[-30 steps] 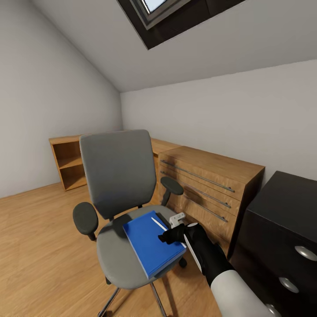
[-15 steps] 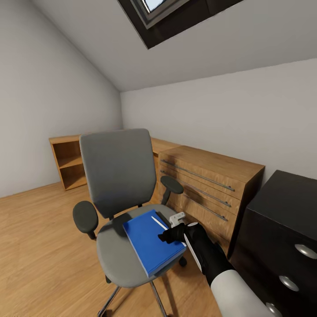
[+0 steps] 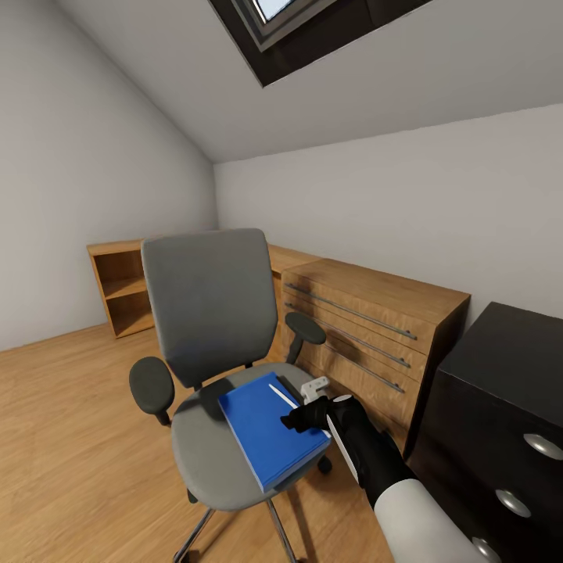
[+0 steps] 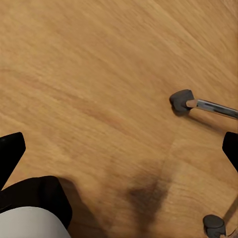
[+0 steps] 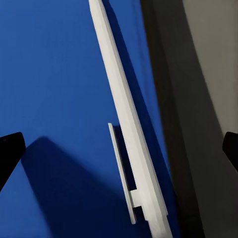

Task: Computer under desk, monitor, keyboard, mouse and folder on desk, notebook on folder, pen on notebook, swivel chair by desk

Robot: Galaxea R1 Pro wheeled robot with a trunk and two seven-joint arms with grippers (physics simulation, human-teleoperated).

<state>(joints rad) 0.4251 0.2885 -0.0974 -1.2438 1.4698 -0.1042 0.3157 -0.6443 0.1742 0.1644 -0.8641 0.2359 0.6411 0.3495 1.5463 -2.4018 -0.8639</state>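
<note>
Hovering spread-fingered over the folder [image 3: 270, 434] – right gripper [image 3: 306, 418]; the wrist view adds a white pen [image 5: 128, 124] lying on it.

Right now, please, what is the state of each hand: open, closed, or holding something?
Left hand: open, holding nothing, above the wooden floor.
Right hand: open, over the pen on the folder, not gripping it.

The swivel chair [image 3: 211, 367] loses its chrome base past the bottom edge of the head view. The right gripper [image 3: 301, 417] covers part of the blue folder [image 3: 266, 434], its finger spread hard to read there. The black drawer unit [image 3: 508, 422] runs off the right edge.
</note>
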